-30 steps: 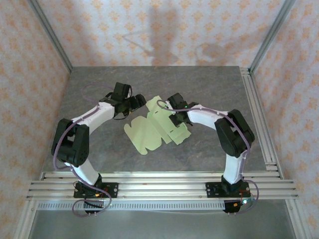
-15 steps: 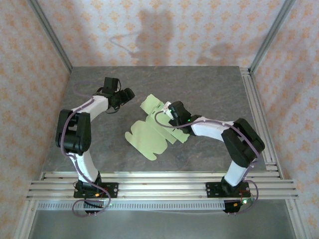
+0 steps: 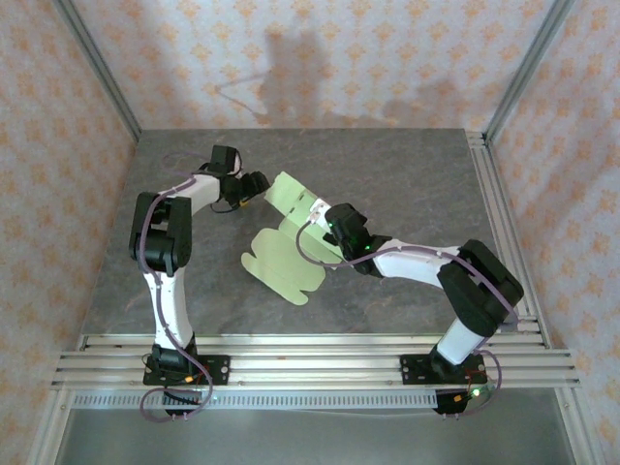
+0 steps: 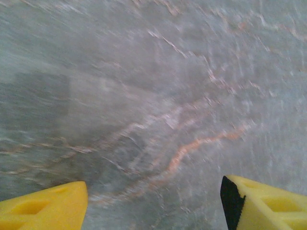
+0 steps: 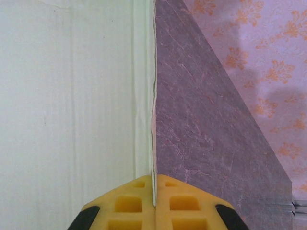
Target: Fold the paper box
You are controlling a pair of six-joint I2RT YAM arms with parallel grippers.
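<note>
On the grey stone table (image 3: 417, 174), the left gripper (image 4: 153, 203) has backed off to the upper left, spread wide, while the right gripper (image 5: 154, 191), pinching the paper box (image 3: 283, 260) mid-frame, has lifted, raising its flap.

Grey marbled table (image 3: 387, 165); orange-patterned walls (image 3: 387, 58).

No words, numbers, brands or signs can be read anywhere. The paper box (image 3: 278, 260) is plain pale green card, and the wallpaper (image 3: 387, 58) bears a repeated orange floral motif, not lettering.
</note>
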